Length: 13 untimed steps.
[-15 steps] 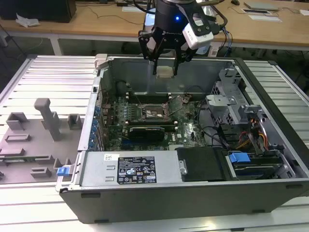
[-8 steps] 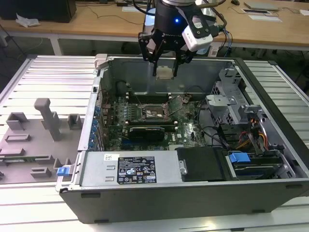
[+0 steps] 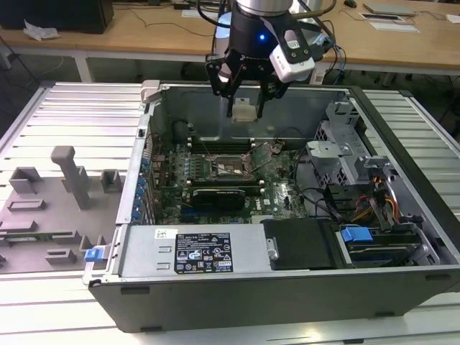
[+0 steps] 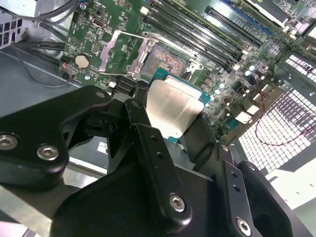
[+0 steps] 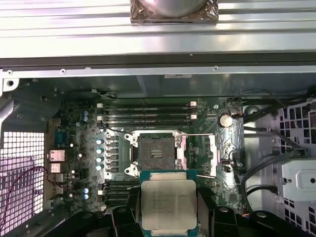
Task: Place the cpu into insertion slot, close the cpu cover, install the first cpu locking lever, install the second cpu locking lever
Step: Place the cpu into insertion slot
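Note:
My gripper (image 3: 244, 108) hangs above the open computer case, shut on the cpu (image 3: 244, 111), a pale square chip held flat between the black fingers (image 4: 143, 133). In both wrist views the cpu (image 5: 168, 205) (image 4: 170, 111) floats above the green motherboard, a little off to one side of the insertion slot (image 5: 155, 152) (image 4: 168, 61). The slot's dark centre lies bare. The cpu cover (image 5: 212, 154) (image 4: 118, 49) is swung open beside the slot. In the exterior view the insertion slot (image 3: 231, 167) sits below the gripper, with the raised cpu cover (image 3: 264, 157) on its right.
The metal case walls (image 3: 215, 97) ring the motherboard. Memory slots (image 5: 148, 112) run along one side of the socket and a black card (image 3: 219, 195) along the other. A drive cage (image 3: 345, 154) with cables stands at the exterior view's right, a grey fixture plate (image 3: 57, 194) at its left.

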Motion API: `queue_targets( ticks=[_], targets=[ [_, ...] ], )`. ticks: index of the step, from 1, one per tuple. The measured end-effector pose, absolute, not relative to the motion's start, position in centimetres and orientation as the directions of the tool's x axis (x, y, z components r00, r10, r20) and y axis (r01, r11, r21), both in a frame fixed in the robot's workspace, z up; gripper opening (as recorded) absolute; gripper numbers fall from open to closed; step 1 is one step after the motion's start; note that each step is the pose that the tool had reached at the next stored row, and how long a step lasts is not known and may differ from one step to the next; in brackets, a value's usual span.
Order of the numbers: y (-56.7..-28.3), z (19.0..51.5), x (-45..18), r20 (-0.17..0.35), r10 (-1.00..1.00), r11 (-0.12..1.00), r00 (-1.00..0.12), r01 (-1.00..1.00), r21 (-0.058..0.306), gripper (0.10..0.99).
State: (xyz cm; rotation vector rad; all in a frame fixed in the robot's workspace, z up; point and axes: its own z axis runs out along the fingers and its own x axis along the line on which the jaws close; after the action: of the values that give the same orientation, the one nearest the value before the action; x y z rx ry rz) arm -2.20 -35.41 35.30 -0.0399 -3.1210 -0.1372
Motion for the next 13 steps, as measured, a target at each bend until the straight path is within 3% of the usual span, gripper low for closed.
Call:
queue_targets(
  ticks=[13],
  targets=[
    [-35.4,34.1,-2.2,0.018,0.025,0.996,-1.000,0.026,0.080,0.541]
  ],
)
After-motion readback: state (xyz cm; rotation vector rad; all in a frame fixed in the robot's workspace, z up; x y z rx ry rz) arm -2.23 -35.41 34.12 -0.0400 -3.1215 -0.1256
